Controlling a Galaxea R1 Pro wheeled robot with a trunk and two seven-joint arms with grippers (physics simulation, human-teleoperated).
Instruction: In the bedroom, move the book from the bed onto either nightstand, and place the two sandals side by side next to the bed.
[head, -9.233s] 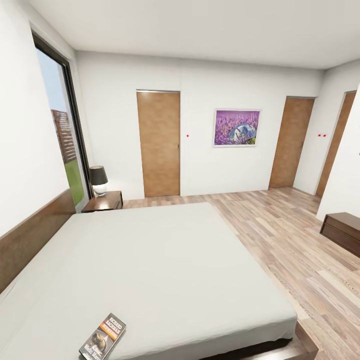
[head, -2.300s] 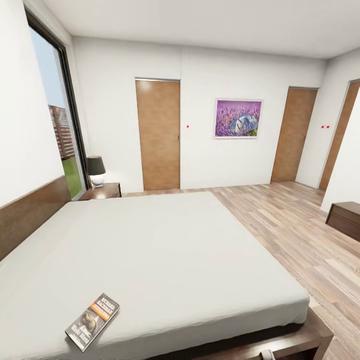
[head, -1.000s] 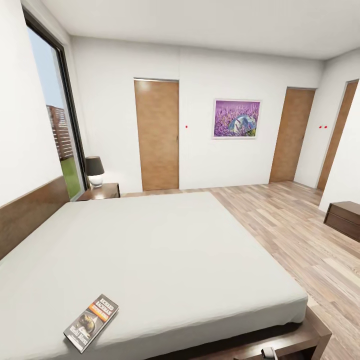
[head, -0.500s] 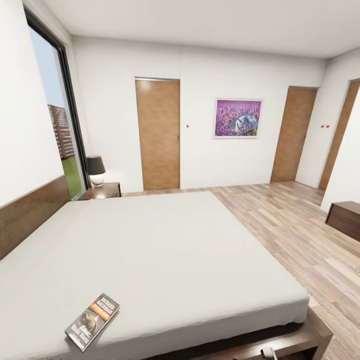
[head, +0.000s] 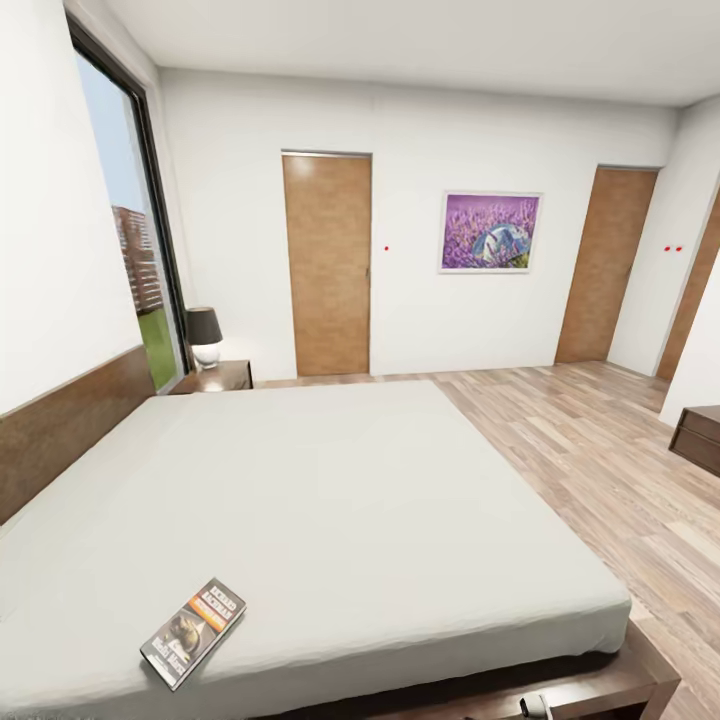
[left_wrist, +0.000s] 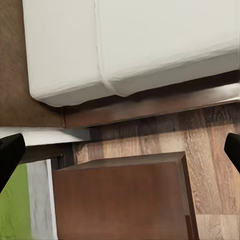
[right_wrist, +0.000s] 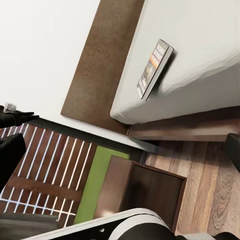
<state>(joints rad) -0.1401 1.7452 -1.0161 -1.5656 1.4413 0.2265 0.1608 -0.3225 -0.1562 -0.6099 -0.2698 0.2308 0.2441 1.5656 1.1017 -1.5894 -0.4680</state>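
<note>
One book (head: 194, 632) lay flat near the bed's (head: 350, 480) near corner. Both grippers, left (left_wrist: 120, 150) and right (right_wrist: 125, 145), had fingers spread wide, holding nothing.

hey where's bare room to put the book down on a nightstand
The far nightstand by the window carries a lamp, leaving a small strip. The near nightstand beside the bed carries a lamp too, with bare room on the side toward the bed.
</note>
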